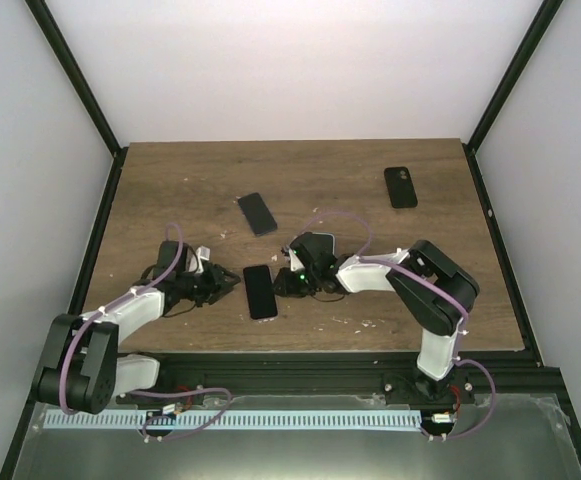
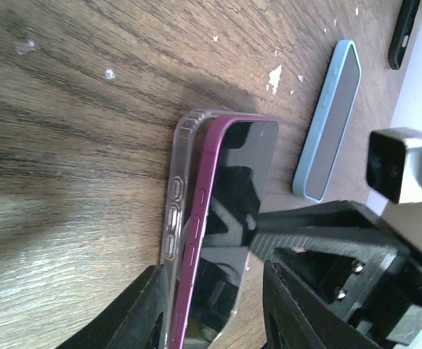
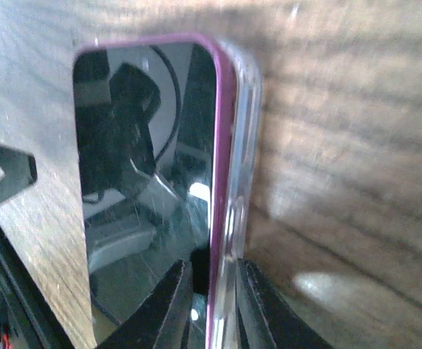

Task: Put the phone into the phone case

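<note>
phone (image 2: 229,218): on the table (image 2: 65,145) between my two grippers, lying in the case (image 2: 176,196); one long purple edge sits above the clear wall, so not seated
right gripper (image 3: 214,267): I pinch that edge and the wall together
left gripper (image 2: 211,273): I hover just off the phone's long left side; not gripping
risk 1: the pinch holds the edge proud, so no snap-in
risk 2: an uneven push skids the case or pops the far edge out
</note>
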`<state>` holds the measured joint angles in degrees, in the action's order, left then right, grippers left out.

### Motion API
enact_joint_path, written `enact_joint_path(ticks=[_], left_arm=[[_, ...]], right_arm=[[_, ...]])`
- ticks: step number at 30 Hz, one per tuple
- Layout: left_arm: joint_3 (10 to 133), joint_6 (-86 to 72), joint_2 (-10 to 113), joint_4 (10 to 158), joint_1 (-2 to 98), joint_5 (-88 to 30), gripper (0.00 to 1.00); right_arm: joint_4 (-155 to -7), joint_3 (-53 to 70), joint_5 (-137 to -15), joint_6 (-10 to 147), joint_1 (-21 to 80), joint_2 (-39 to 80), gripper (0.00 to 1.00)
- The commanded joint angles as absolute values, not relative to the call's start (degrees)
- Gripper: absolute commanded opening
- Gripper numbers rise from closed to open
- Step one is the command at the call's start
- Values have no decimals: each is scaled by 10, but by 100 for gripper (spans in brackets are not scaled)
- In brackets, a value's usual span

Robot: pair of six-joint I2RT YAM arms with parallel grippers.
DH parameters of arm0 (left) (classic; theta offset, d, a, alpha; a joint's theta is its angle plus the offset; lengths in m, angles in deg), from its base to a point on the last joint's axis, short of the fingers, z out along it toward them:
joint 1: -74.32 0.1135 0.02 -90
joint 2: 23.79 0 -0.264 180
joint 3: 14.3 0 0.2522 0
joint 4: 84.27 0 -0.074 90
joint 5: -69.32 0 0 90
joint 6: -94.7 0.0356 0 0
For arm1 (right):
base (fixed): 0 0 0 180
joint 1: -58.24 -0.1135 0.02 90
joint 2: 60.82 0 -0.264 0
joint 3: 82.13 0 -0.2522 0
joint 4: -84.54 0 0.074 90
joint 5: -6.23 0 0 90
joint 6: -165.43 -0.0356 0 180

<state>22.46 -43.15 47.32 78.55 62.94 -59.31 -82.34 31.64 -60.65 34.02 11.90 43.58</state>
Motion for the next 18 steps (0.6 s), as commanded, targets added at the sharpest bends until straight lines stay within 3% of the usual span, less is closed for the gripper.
enact_joint_path(ticks=[1,7,10,18], left_arm=[[242,-427,476,790,618,-586,37],[214,-419,450,773,617,-571,35],[199,-422,451,792,616,-583,34],[188,-430,461,816,609,-588,31]], right_arm=[[-905,358,-560,317,101,416,18],[-955,401,-564,263,100,395,19],[-981,412,-566,238,100,397,26],[-1033,412,-564,208,100,429,32]])
